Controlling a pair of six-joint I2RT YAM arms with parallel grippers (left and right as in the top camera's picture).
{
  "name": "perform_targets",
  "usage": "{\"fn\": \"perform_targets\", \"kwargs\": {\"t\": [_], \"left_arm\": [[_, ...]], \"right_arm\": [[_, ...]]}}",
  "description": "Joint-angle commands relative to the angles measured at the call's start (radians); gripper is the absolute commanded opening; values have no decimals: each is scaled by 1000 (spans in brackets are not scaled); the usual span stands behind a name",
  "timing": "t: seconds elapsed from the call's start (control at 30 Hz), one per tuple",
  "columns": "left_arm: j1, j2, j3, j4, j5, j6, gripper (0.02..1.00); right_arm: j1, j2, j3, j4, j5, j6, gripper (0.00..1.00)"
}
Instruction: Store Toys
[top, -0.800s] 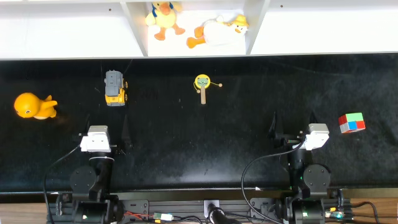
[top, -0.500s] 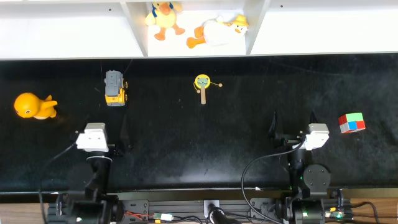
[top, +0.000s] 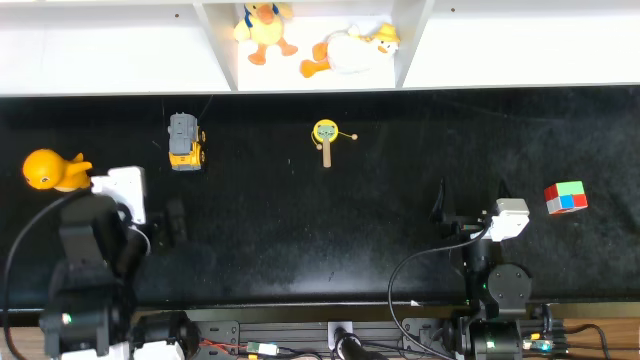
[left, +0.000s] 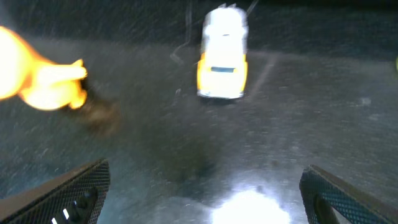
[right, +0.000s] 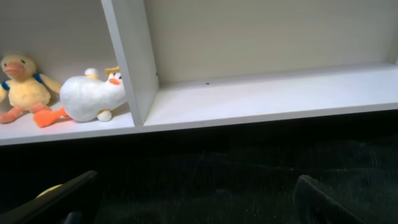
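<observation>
Left end effector (left: 200, 190) swung leftward — fingers apart | toy truck (left: 222, 62) — grey top, yellow body

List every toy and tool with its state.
yellow plush duck, upright, in shelf
white plush duck, lying in shelf
toy truck, on wheels, on table
orange duck, upright on table
rattle, flat on table
colour cube, on table
left tool, open, empty
right tool, open, empty
</observation>
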Motion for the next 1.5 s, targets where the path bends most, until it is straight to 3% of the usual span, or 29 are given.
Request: {"fn": "perform_targets", "kwargs": {"t": [0.03, 0.3, 0.53, 0.6, 0.77, 0.87, 1.03, 1.3, 1.5], "left_arm": [[196, 81, 68, -1, 148, 151, 993], [608, 212, 116, 25, 447, 445, 993], [801, 340, 116, 87, 550, 649, 998], [868, 363, 116, 123, 557, 662, 998], [993, 389, 116, 181, 682, 658, 998], [994, 402, 116, 212, 678, 659, 998], [981, 507, 116, 306, 583, 660, 998], [869, 682, 116, 478, 542, 658, 998], [813, 726, 116, 540, 425, 621, 998]], "right_arm": [[-1, -8, -13, 5, -3, 4, 996], [-1, -8, -13, 5, -3, 4, 996], [-1, -8, -13, 5, -3, 4, 996], [-1, -8, -13, 5, -3, 4, 996], [-1, -8, -13, 5, -3, 4, 996], [-1, -8, -13, 5, -3, 4, 996], [-1, -8, -13, 5, -3, 4, 996], [-1, -8, -13, 5, -3, 4, 993], [-1, -8, -13, 5, -3, 4, 993]]}}
